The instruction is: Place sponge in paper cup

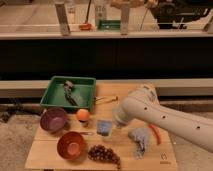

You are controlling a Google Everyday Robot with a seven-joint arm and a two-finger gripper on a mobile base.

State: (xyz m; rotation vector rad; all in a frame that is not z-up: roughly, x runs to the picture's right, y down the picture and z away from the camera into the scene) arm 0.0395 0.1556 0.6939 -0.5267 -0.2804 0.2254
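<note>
A small blue-grey sponge (104, 128) lies on the wooden table (50, 155), in front of the middle. My white arm reaches in from the right, and its gripper (116, 122) is just to the right of the sponge, close above the table. The arm's thick end covers most of the gripper. I see no paper cup in this view; it is hidden or out of view.
A green tray (52, 97) with dark utensils stands at the back left. A purple bowl (53, 120), an orange fruit (83, 115), an orange bowl (71, 145) and grapes (104, 154) sit at the front left. A grey cloth (140, 139) and a red pepper (155, 134) lie right.
</note>
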